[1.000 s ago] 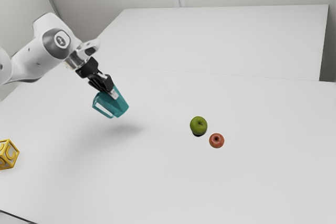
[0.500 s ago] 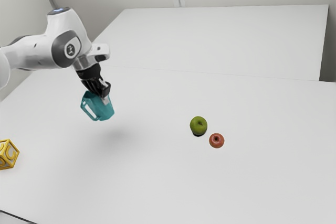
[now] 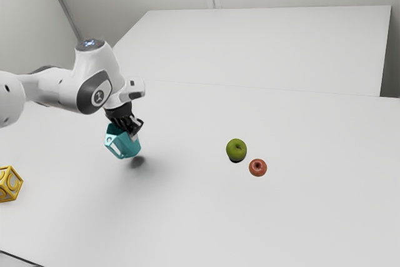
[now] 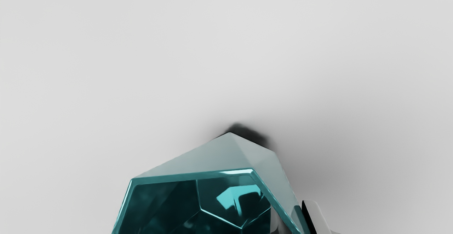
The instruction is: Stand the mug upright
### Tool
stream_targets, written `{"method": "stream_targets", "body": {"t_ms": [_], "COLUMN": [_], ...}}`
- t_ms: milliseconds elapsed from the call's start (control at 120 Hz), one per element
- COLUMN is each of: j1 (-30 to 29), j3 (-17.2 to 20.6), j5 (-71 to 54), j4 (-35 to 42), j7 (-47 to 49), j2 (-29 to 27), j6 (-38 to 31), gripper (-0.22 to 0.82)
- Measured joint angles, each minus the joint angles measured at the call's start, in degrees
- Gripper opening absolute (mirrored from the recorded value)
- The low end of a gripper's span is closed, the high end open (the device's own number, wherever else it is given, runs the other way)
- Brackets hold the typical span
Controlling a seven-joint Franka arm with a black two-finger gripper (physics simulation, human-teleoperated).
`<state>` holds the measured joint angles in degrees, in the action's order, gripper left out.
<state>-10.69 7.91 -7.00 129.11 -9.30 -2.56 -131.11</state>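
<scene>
In the exterior view the gripper (image 3: pixel 132 130) points down on the left part of the table, shut on the wall of the teal faceted mug (image 3: pixel 122 144). The mug leans somewhat, its mouth up toward the hand and its handle on the exterior view's left. Its base is low over the table, with a small dark shadow close beneath. In the wrist view the mug (image 4: pixel 198 161) shows its open mouth and dark inside; one finger of the gripper (image 4: pixel 292 220) lies outside the wall, the other partly seen inside the mug.
A green apple (image 3: pixel 236 149) and a small reddish fruit (image 3: pixel 257 167) lie on the white table (image 3: pixel 300 217), toward the exterior view's right from the mug. A yellow-framed block (image 3: pixel 9 184) sits at the exterior view's left edge.
My hand has turned from a slant to pointing more steeply down and has come lower. The held mug has swung closer to upright and sunk toward the table. The fruits and block have stayed put.
</scene>
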Motion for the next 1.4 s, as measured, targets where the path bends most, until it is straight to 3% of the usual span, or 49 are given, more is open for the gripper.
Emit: {"method": "stream_targets", "body": {"t_ms": [283, 800, 1117, 1400], "j1": [0.67, 1.05, 1.75, 2.66], "j3": [0.13, -0.08, 0.0, 0.0], "j5": [-2.14, -2.49, -1.57, -1.45], "j4": [1.32, 1.32, 1.29, 1.11], "j7": [4.72, 9.7, 9.94, 9.84], "j2": [1.9, 5.55, 4.54, 2.13], "j6": [-5.24, -7.77, -8.12, -8.12], "gripper": [-0.18, -0.17, 0.13, 0.31]}}
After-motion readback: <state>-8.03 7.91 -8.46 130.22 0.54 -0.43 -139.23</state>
